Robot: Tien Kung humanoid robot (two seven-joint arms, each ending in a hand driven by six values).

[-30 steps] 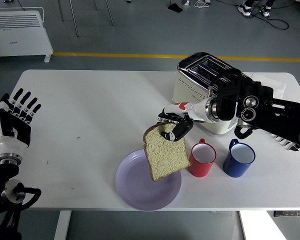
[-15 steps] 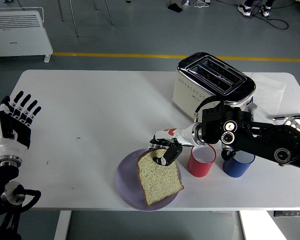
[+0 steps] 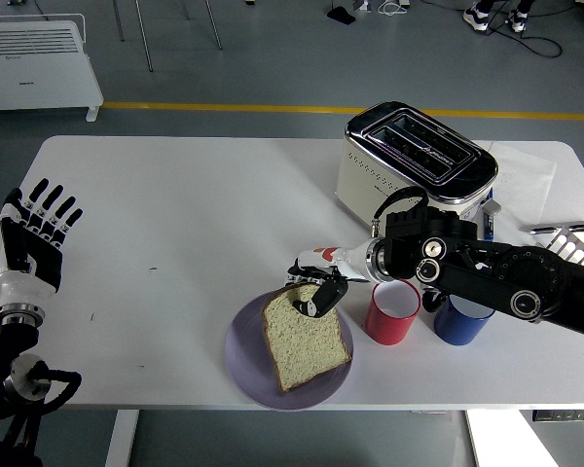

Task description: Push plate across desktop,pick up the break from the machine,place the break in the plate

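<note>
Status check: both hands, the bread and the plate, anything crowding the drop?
Right hand shut on tan bread slice, lying on round lilac plate. Left hand open at left table edge. Red mug sits just right of plate.

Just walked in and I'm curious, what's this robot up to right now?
The right hand is laying a slice of bread on the purple plate, fingers pinched on its top edge. The toaster stands behind, with a red mug and a blue mug beside the plate. The left hand rests open at the table's left edge.
</note>
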